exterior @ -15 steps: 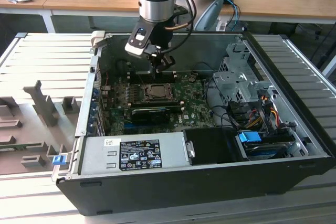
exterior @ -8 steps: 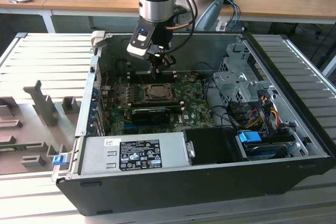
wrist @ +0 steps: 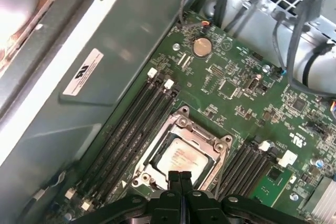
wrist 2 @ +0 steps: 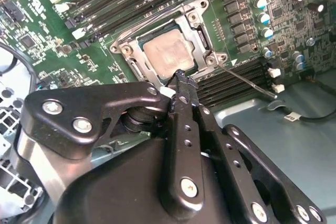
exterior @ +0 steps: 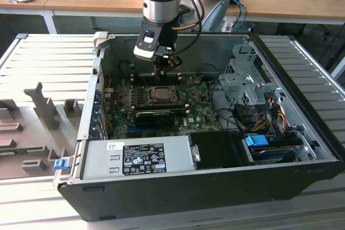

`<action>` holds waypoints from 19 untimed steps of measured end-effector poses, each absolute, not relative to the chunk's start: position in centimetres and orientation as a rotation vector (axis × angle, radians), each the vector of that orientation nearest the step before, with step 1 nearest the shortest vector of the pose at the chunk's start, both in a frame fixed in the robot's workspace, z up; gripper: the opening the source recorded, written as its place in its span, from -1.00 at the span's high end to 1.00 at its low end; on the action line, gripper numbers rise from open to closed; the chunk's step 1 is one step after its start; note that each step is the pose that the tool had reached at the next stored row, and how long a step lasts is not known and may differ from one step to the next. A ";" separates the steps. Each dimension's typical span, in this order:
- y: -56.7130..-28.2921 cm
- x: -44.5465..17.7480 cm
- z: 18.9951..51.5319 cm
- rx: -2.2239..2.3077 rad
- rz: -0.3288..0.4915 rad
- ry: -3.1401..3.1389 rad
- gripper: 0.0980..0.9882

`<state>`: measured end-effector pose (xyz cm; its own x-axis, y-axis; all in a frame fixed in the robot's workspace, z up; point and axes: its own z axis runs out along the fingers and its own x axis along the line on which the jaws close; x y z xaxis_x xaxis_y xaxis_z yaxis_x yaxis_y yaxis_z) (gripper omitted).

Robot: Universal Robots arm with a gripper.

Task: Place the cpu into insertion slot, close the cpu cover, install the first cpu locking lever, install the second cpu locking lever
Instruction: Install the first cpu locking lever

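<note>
The gripper has its claw pressed together on nothing, tip down at the edge of the cpu cover, a closed point likely suited to pushing rather than gripping. The cpu already sits in the insertion slot, its pale top showing through the lowered cover's window in both wrist views. A thin locking lever juts out over the memory slots, apparently not latched. In the exterior view the power supply lies at six o'clock from the slot and the drive cage at three o'clock. The power supply's label and a white sticker on the case wall carry print too small to make out.
</note>
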<state>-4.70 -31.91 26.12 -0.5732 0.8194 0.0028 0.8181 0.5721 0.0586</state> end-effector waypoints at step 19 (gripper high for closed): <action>-31.9 -4.7 26.1 0.963 0.088 2.973 0.98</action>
<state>-4.70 -31.91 26.10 -0.8101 0.5863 0.0027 0.5855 0.8086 0.0586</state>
